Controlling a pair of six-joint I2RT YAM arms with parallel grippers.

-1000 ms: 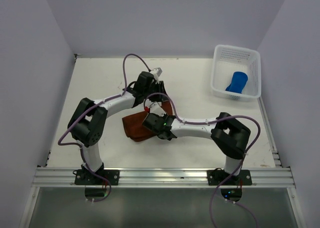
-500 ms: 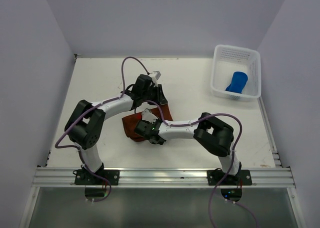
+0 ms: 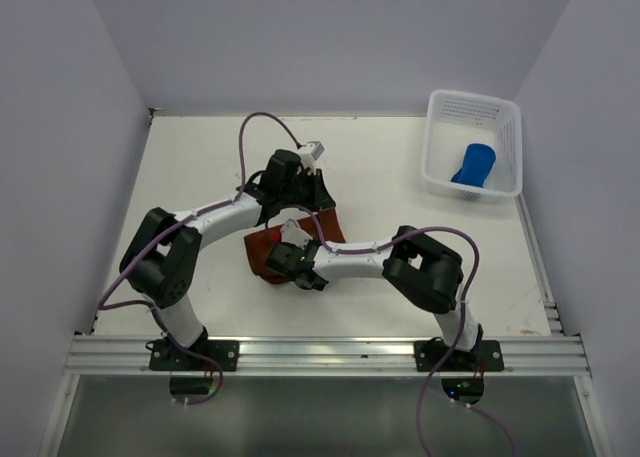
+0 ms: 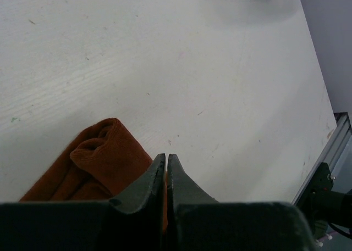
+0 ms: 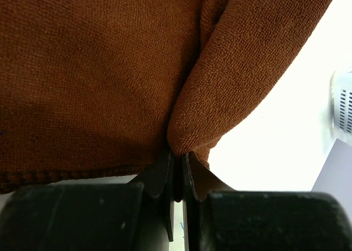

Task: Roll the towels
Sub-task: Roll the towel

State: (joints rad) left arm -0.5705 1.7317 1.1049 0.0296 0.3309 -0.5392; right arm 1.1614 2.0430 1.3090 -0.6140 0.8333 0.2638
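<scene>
Right gripper (image 5: pixel 177 157) moved left, elbow folded inward, pinching brown towel (image 5: pixel 99 70) fold; left gripper (image 4: pixel 166 159), arm stretched forward, closed and empty above the towel.

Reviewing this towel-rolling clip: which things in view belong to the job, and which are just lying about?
Part of the job:
- brown towel, mid-table, pinched by the right gripper
- blue towel, rolled up, lying in the basket

Just there:
- basket, white, at the far right corner
- table
</scene>
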